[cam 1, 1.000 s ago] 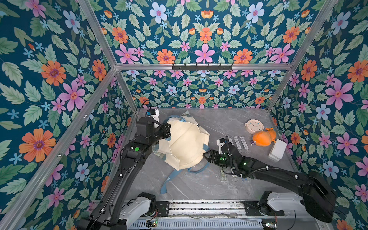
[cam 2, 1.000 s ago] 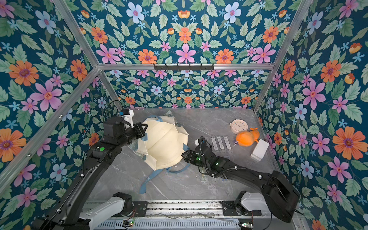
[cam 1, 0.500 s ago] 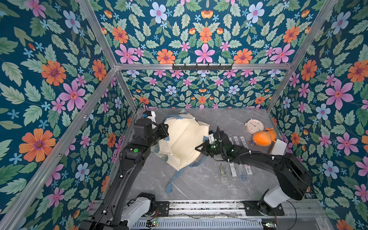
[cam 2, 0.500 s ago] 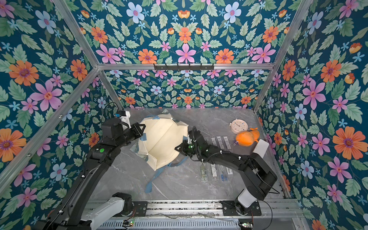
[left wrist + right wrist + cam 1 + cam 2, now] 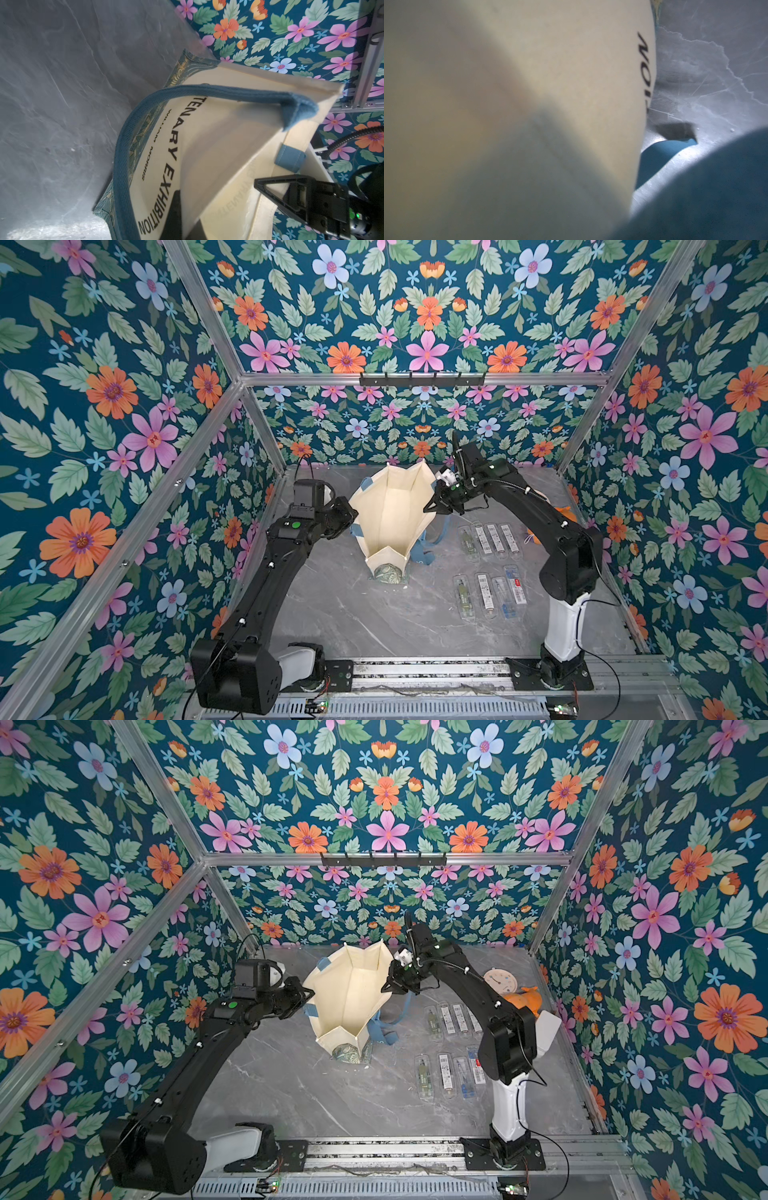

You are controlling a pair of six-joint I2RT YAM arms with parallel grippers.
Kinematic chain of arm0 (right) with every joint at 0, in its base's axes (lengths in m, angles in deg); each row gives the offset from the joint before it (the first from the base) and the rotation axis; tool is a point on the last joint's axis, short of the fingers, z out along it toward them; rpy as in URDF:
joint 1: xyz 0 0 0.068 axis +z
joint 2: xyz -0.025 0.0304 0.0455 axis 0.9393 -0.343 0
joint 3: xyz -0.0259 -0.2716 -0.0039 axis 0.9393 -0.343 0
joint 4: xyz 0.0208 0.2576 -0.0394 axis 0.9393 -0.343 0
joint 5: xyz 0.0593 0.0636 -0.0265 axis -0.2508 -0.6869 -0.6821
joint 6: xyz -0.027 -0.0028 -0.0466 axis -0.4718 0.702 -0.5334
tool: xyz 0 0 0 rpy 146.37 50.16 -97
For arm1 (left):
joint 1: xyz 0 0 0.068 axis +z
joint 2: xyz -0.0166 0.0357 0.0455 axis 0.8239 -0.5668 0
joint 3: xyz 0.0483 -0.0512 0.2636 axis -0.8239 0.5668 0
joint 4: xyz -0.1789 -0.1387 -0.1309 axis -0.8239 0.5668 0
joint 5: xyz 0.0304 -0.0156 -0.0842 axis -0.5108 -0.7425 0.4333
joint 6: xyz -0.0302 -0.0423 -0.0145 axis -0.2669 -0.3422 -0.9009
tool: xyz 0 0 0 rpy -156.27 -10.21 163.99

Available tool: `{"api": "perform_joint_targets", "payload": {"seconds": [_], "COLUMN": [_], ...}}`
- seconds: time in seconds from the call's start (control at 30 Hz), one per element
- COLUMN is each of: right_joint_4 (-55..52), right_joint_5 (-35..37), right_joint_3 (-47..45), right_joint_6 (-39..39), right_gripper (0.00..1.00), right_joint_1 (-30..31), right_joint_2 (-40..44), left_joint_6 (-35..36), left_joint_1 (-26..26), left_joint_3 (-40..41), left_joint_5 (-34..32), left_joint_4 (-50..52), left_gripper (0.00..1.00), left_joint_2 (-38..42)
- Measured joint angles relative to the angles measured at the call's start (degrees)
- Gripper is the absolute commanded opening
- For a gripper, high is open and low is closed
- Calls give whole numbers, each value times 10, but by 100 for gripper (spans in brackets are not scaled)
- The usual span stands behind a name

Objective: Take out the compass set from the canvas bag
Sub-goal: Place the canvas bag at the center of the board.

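Holding the canvas bag [image 5: 390, 522] upright over the grey table [image 5: 353, 622], mouth spread wide, with the left gripper [image 5: 353, 514] clamped on one rim edge and the right gripper [image 5: 430, 508] clamped on the opposite edge, clear packs [image 5: 482, 537] nearby.

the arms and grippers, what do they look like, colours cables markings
Both arms are black boxy links, each with a white segment near the base. The left arm bears a round green dot; the right arm carries a ribbed black hose and green lights near its wrist. The right gripper has black triangular fingers.
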Motion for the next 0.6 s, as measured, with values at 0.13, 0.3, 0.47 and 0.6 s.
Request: {"api": "perform_joint_targets", "payload": {"seconds": [0.13,0.3,0.47,0.6], "right_joint_4": [-60,-99,-134,-173], "right_joint_5": [5,9,31,56], "right_joint_3": [66,125,174,248], "right_joint_6": [-27,-58,-92,-127], "right_gripper": [9,28,48,51], "right_joint_1": [-4,-6,-7,-9], "right_joint_2": [-51,-93,-107,-115], "left_joint_6": [-23,-31,-13,30], "left_joint_1": [0,1,9,16], "left_joint_3": [12,12,6,-40], "left_joint_5": [21,38,30,7], "left_joint_4": [-26,-49,-63,-63], "left_gripper": [14,49,73,99], "left_joint_2": [-17,-45,-44,-45]}}
